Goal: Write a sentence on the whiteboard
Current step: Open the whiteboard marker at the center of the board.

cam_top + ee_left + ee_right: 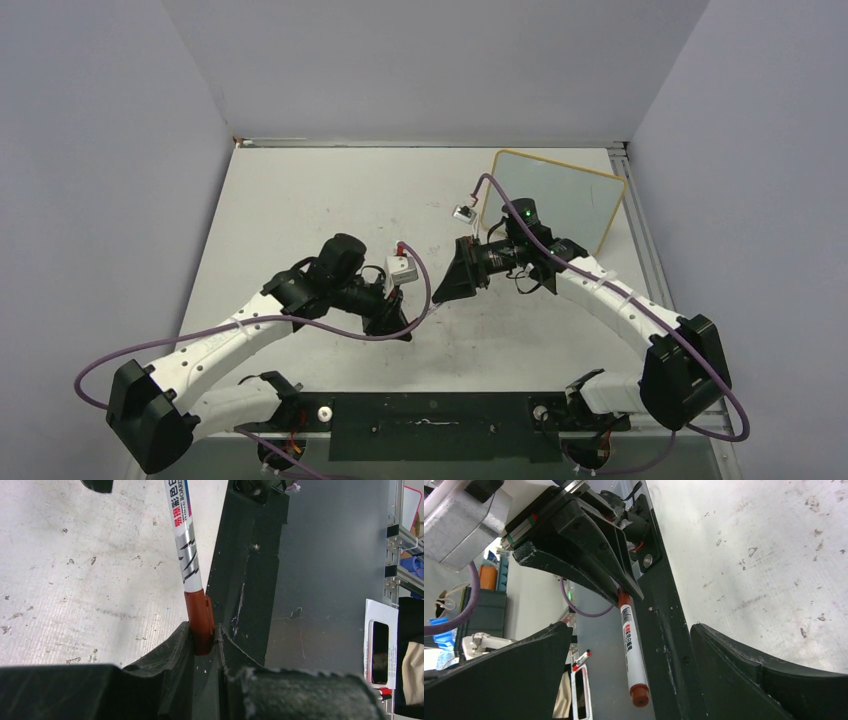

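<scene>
1. As I judge it, the step in hand is to take the cap off the marker (631, 650) before any writing. The right gripper (633, 630) should close squarely on the free red end only. Then it should pull straight along the barrel, not sideways.
2. The left gripper (202, 636) is clenched on the other red end of the marker. The white barrel points away from it, toward the right gripper. Which red end is the cap, I cannot tell.
3. The fingers of the right gripper are released. They stand wide on both sides of the barrel and touch nothing.
4. Both arms bend inward, so the two grippers face each other nose to nose, well above the table (300, 200). This meeting place is in front of the whiteboard (550, 195) and to its left.
5. The whiteboard lies flat, turned at an angle, just behind the right wrist and apart from the marker. Its face shows no writing.
6. The left hold is on a short end only, so a crooked pull may twist the marker out.
</scene>
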Motion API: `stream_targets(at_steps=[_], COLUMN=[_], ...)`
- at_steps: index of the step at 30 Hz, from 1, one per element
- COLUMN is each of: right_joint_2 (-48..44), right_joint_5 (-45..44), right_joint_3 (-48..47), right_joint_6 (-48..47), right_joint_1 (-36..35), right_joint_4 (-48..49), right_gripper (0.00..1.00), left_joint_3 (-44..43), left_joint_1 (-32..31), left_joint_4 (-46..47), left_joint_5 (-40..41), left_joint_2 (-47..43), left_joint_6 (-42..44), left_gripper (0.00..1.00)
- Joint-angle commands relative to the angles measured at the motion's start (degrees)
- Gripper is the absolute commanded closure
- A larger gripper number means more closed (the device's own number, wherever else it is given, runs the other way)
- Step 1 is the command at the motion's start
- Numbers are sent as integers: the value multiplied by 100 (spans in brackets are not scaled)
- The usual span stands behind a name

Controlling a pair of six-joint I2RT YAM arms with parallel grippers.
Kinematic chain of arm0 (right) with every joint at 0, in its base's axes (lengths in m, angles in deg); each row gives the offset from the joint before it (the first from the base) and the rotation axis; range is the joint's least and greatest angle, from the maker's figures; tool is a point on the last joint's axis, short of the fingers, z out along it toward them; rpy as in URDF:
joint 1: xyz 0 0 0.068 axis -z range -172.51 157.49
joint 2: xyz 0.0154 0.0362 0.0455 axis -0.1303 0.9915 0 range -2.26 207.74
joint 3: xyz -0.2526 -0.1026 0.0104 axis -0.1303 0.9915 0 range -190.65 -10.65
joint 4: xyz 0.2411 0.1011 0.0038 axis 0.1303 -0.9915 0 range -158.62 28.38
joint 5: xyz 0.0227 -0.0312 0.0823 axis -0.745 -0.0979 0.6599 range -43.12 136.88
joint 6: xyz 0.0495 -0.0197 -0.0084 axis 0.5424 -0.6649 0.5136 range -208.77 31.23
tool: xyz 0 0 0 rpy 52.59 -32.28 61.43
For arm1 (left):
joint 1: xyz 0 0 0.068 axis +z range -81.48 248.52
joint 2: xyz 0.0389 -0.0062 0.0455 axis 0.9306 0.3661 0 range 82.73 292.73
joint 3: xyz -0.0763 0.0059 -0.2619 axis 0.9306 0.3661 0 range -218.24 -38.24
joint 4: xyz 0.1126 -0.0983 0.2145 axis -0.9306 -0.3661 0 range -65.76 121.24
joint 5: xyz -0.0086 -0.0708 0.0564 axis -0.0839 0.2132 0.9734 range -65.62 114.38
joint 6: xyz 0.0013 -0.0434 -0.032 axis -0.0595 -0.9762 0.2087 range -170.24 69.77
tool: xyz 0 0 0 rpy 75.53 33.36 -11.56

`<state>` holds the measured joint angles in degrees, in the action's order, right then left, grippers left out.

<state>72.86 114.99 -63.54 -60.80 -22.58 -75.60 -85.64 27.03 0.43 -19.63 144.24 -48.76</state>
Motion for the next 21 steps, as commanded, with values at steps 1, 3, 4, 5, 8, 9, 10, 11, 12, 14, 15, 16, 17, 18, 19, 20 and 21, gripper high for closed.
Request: stream_targets(at_steps=[1,3,4,5,8,9,10,11,12,14,15,16,17,18,19,20,21], right_joint_2=[-140,-164,-172,-179,-184,-188,-185,-174,-171,-143,-137,-129,-126,-117,-116,-107,-99], right_joint_5=[246,180,145,138,144,141,142,156,151,171,186,192,193,207,215,227,225], right_joint_3=[208,286,314,347,427,428,428,424,420,411,403,402,402,402,402,402,402], right_joint_6=[418,505,530,585,728,736,734,735,735,741,742,737,732,732,710,686,664], right_joint_1=[-200,-284,-324,-359,-467,-486,-484,-485,-491,-512,-526,-539,-552,-557,-566,-575,-590], right_joint_4=[822,916,960,1024,1216,1221,1222,1223,1222,1237,1239,1232,1231,1224,1204,1178,1141], right_gripper=[11,15,17,20,29,30,31,32,33,36,37,38,40,42,46,47,49], left_joint_3=[8,28,33,29,29,30,35,42,46,51,47,42,42,38,33,25,21], left_joint_1=[-43,-49,-49,-56,-70,-75,-75,-74,-76,-93,-95,-101,-104,-107,-108,-105,-106], left_joint_4=[286,313,308,305,287,278,277,274,272,261,255,251,246,245,247,239,236], left_joint_5=[-191,-176,-188,-188,-195,-200,-208,-223,-249,-273,-294,-296,-308,-302,-301,-300,-297], left_joint_2=[-37,-32,-29,-19,8,17,25,41,64,99,107,126,142,148,154,172,175], left_joint_6=[119,95,90,109,116,128,140,134,139,143,143,144,150,157,164,166,173], left_gripper=[100,100,100,100,100,100,100,100,100,100,100,100,100,100,100,100,100])
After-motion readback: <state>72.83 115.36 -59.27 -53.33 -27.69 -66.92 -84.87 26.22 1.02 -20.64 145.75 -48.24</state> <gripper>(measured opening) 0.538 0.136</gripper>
